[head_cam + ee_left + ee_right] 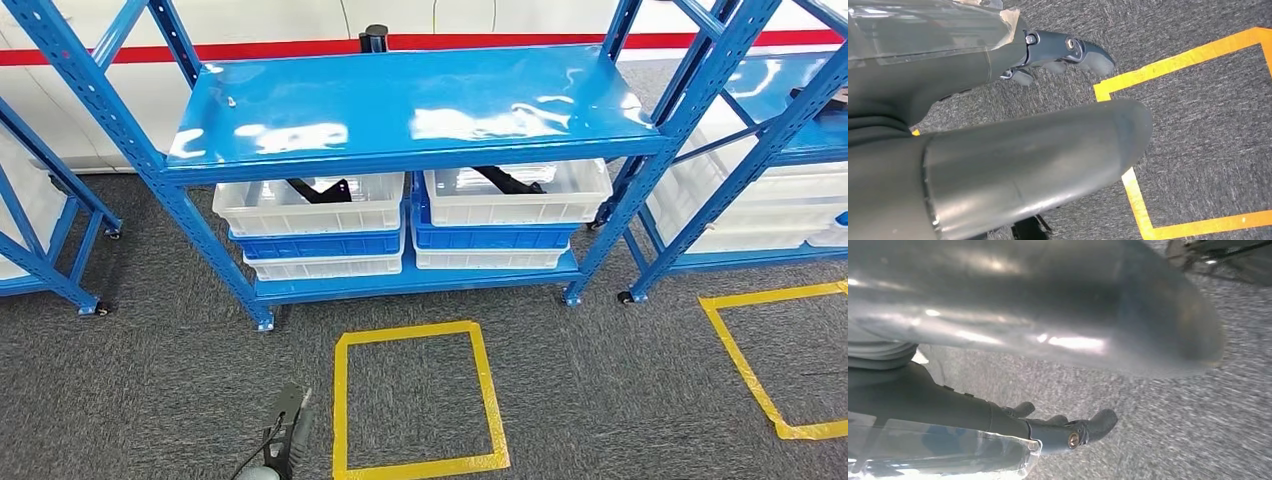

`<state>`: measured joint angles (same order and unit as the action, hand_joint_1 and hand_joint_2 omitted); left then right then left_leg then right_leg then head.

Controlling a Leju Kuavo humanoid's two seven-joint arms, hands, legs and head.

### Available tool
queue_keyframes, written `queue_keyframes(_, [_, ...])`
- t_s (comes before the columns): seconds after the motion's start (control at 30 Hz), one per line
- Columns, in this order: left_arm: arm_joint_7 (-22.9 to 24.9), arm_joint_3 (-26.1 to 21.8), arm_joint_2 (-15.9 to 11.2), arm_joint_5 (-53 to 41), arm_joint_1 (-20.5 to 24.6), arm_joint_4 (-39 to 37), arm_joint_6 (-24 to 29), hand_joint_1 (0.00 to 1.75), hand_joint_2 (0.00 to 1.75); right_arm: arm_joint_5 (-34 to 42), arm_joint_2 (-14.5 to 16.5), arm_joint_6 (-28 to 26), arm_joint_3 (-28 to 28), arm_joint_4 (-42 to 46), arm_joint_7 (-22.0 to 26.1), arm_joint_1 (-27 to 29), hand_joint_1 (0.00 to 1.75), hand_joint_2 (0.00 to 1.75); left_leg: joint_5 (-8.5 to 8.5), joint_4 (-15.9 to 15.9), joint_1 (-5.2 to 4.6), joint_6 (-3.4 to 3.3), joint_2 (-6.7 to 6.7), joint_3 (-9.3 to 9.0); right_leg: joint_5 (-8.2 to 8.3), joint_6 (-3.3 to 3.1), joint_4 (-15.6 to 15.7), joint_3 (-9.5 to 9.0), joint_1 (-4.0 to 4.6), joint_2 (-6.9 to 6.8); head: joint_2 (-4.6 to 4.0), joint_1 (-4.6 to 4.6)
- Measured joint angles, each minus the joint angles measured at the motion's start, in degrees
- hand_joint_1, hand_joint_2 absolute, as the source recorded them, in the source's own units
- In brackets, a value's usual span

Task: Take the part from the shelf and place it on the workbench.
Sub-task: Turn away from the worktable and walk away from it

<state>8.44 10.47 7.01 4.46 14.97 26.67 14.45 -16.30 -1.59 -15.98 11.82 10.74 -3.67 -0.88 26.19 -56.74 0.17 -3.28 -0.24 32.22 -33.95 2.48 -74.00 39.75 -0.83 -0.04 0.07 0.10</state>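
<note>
Three blue shelves stand on grey carpet. The middle one holds six stacked bins: four white bins and two blue bins. Two black parts lie in the top bins. Two yellow tape squares mark the floor.

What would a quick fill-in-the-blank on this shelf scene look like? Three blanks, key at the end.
1. The blue metal shelf unit stands on grey ____.
2. The black parts lie in the ____ plastic bins at the top of the stacks.
3. The square on the floor in front of the shelf is marked in ____ tape.
Missing words: carpet; white; yellow
</note>
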Motion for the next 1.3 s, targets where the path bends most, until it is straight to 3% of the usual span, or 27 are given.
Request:
queue_keyframes(0.03, [-0.04, 0.0, 0.05, 0.05, -0.07, -0.01, 0.03, 0.0, 0.0, -0.05, -0.04, 0.0, 0.0, -0.01, -0.05, 0.07, 0.0, 0.0, 0.28, -0.01, 0.03, 0.08, -0.11, -0.32, 0.81, 0.53, -0.03, 0.67, -0.1, 0.0, 0.0, 0.04])
queue_keyframes(0.07, [-0.06, 0.0, 0.08, 0.11, -0.11, -0.01, 0.05, 0.0, 0.0, -0.09, -0.13, 0.0, 0.0, -0.01, -0.09, 0.13, 0.0, 0.0, 0.61, -0.04, 0.09, 0.24, -0.22, -0.77, 2.57, 1.23, 2.43, 0.06, -0.25, -0.01, 0.0, 0.07])
queue_keyframes(0.13, [-0.08, 0.0, 0.13, 0.21, -0.13, -0.01, 0.08, 0.0, 0.0, -0.19, -0.3, 0.01, 0.0, -0.01, -0.12, 0.18, 0.0, 0.0, 1.49, -0.22, 0.1, 0.81, -0.36, -1.7, 6.78, 2.38, 10.7, -3.19, -0.55, -0.04, 0.0, 0.15])
queue_keyframes(0.17, [-0.08, 0.0, 0.13, 0.25, -0.11, -0.01, 0.09, 0.0, 0.0, -0.24, -0.34, 0.01, 0.0, -0.02, -0.13, 0.14, 0.0, 0.0, 1.98, -0.35, 0.01, 1.15, -0.34, -1.99, 8.09, 2.32, 13.87, -4.63, -0.61, -0.01, 0.0, 0.2])
queue_keyframes(0.2, [-0.09, 0.01, 0.13, 0.27, -0.07, -0.01, 0.09, 0.0, 0.0, -0.27, -0.35, 0.02, 0.0, -0.02, -0.13, 0.09, 0.0, 0.0, 2.35, -0.44, -0.09, 1.47, -0.32, -2.15, 8.64, 1.9, 15.54, -5.45, -0.55, 0.04, 0.0, 0.2])
queue_keyframes(0.3, [-0.11, 0.02, 0.17, 0.3, 0.01, 0.02, 0.09, 0.0, 0.0, -0.34, -0.33, 0.03, 0.0, -0.03, -0.14, -0.03, 0.0, 0.0, 3.02, -0.42, 0.02, 2.23, -0.26, -2.41, 8.35, 0.16, 15.97, -5.99, -0.39, 0.13, 0.0, 0.09])
queue_keyframes(0.37, [-0.13, 0.02, 0.18, 0.33, 0.08, 0.03, 0.1, 0.0, 0.0, -0.36, -0.35, 0.03, 0.0, -0.03, -0.15, -0.01, 0.0, 0.0, 4.36, -2.6, 0.25, 2.8, -0.16, -1.56, 8.01, -0.69, 16.07, -6.5, -0.7, 0.12, 0.0, -0.07])
queue_keyframes(0.4, [-0.14, 0.02, 0.18, 0.37, 0.09, 0.03, 0.1, 0.0, 0.0, -0.38, -0.37, 0.03, 0.0, -0.03, -0.16, 0.0, 0.0, 0.0, 5.73, -5.5, 0.35, 3.08, -0.09, -0.07, 7.82, -1.06, 16.1, -6.75, -0.81, 0.1, 0.0, -0.18])
queue_keyframes(0.47, [-0.16, 0.02, 0.15, 0.61, -0.01, 0.02, 0.1, 0.0, 0.0, -0.45, -0.45, 0.03, 0.0, -0.03, -0.16, -0.06, 0.0, 0.0, 8.76, -13.52, 0.44, 3.44, -0.04, 4.69, 7.41, -1.63, 16.09, -7.07, -0.68, 0.09, 0.0, -0.35])
queue_keyframes(0.5, [-0.16, 0.02, 0.13, 0.75, -0.11, 0.01, 0.1, 0.0, 0.0, -0.49, -0.46, 0.03, 0.0, -0.03, -0.16, -0.07, 0.0, 0.0, 9.37, -16.49, 0.46, 3.5, -0.02, 6.85, 7.21, -1.78, 16.09, -7.22, -0.6, 0.09, 0.0, -0.36])
queue_keyframes(0.53, [-0.17, 0.02, 0.1, 0.87, -0.19, 0.0, 0.1, 0.0, 0.0, -0.5, -0.46, 0.04, 0.0, -0.03, -0.16, -0.06, 0.0, 0.0, 8.67, -17.39, 0.46, 3.43, -0.01, 8.06, 6.99, -1.85, 16.08, -7.46, -0.52, 0.12, 0.0, -0.37])
queue_keyframes(0.57, [-0.21, 0.02, 0.09, 0.93, -0.23, -0.01, 0.1, 0.0, 0.0, -0.51, -0.45, 0.05, 0.0, -0.03, -0.16, -0.03, 0.0, 0.0, 6.77, -15.95, 0.45, 3.26, -0.01, 8.05, 6.74, -1.82, 16.08, -7.81, -0.47, 0.14, 0.0, -0.38])
queue_keyframes(0.63, [-0.3, 0.02, 0.05, 0.99, -0.22, -0.01, 0.1, 0.0, 0.0, -0.52, -0.44, 0.07, 0.0, -0.03, -0.2, 0.0, 0.0, 0.0, 1.73, -8.44, 0.36, 2.63, 0.01, 5.22, 6.13, -1.59, 16.12, -8.64, -0.39, 0.21, 0.0, -0.38])
queue_keyframes(0.7, [-0.38, 0.03, 0.02, 1.06, -0.13, -0.01, 0.1, 0.0, 0.0, -0.54, -0.43, 0.1, 0.0, -0.03, -0.23, -0.14, 0.0, 0.0, -0.36, -2.66, 0.05, 2.1, 0.05, 2.56, 5.58, -1.09, 16.18, -9.11, -0.09, 0.23, 0.0, -0.34])
queue_keyframes(0.77, [-0.39, 0.04, -0.02, 1.23, -0.09, -0.01, 0.11, 0.0, 0.0, -0.58, -0.4, 0.25, 0.0, -0.03, -0.25, -0.31, 0.0, 0.0, 0.0, -1.49, -0.33, 1.72, 0.03, 1.97, 5.29, -0.42, 16.46, -9.33, 0.04, 0.19, 0.0, -0.33])
queue_keyframes(0.87, [-0.4, 0.03, -0.11, 1.49, -0.1, 0.01, 0.15, 0.0, 0.0, -0.66, -0.37, 0.4, 0.01, -0.01, -0.31, -0.39, 0.0, 0.0, -0.25, -0.32, -0.09, 0.71, -0.04, 0.74, 4.38, 0.2, 15.14, -8.93, 0.0, 0.09, 0.0, -0.24])
queue_keyframes(0.9, [-0.41, 0.03, -0.12, 1.52, -0.08, 0.02, 0.15, 0.0, 0.0, -0.68, -0.36, 0.4, 0.01, -0.01, -0.33, -0.41, 0.0, 0.0, -0.28, 0.04, 0.04, 0.42, -0.02, 0.22, 3.44, 0.14, 12.77, -7.74, 0.02, 0.08, 0.0, -0.13])
queue_keyframes(0.97, [-0.41, 0.04, -0.1, 1.56, -0.08, 0.02, 0.13, 0.0, 0.0, -0.68, -0.37, 0.4, 0.02, -0.01, -0.34, -0.42, 0.0, 0.0, 0.12, 0.15, -0.04, 0.05, 0.04, -0.27, 0.85, -0.06, 4.78, -3.21, -0.02, 0.09, 0.0, 0.0])
queue_keyframes(1.03, [-0.4, 0.04, -0.08, 1.6, -0.19, 0.02, 0.11, 0.0, 0.0, -0.68, -0.41, 0.41, 0.02, -0.02, -0.4, -0.3, 0.0, 0.0, 0.71, 0.14, -0.08, -0.01, -0.07, -0.84, 0.23, 0.45, -0.34, 0.55, -0.09, 0.08, 0.0, 0.04])
queue_keyframes(1.07, [-0.39, 0.04, -0.07, 1.62, -0.25, 0.02, 0.11, 0.0, 0.0, -0.68, -0.42, 0.42, 0.02, -0.02, -0.44, -0.22, 0.0, 0.0, 1.05, 0.13, -0.06, 0.07, -0.18, -1.27, 1.46, 1.05, 0.65, 0.69, -0.17, 0.07, 0.0, 0.09])
queue_keyframes(1.13, [-0.39, 0.04, -0.04, 1.62, -0.3, 0.01, 0.11, 0.0, 0.0, -0.68, -0.5, 0.42, 0.02, -0.03, -0.49, -0.1, 0.0, 0.0, 1.91, 0.1, -0.01, 0.48, -0.36, -2.32, 5.87, 2.31, 8.56, -2.07, -0.45, 0.02, 0.0, 0.2])
queue_keyframes(1.17, [-0.39, 0.04, -0.04, 1.63, -0.29, 0.01, 0.11, 0.0, 0.0, -0.69, -0.52, 0.42, 0.02, -0.03, -0.49, -0.11, 0.0, 0.0, 2.42, 0.03, -0.15, 0.8, -0.38, -2.62, 7.61, 2.5, 12.38, -3.77, -0.49, 0.0, 0.0, 0.31])
queue_keyframes(1.23, [-0.39, 0.04, -0.05, 1.72, -0.23, 0.01, 0.14, 0.0, 0.0, -0.8, -0.51, 0.38, 0.02, -0.03, -0.5, -0.22, 0.0, 0.0, 3.21, -0.08, -0.46, 1.39, -0.34, -2.83, 8.92, 1.69, 16.03, -5.51, -0.46, 0.04, 0.0, 0.3])
queue_keyframes(1.3, [-0.38, 0.04, -0.05, 1.88, -0.17, 0.02, 0.16, 0.0, 0.0, -0.99, -0.44, 0.25, 0.02, -0.02, -0.56, -0.33, 0.0, 0.0, 3.68, -0.04, -0.44, 1.82, -0.31, -3.0, 8.51, 0.46, 15.98, -5.74, -0.42, 0.15, 0.0, 0.11])
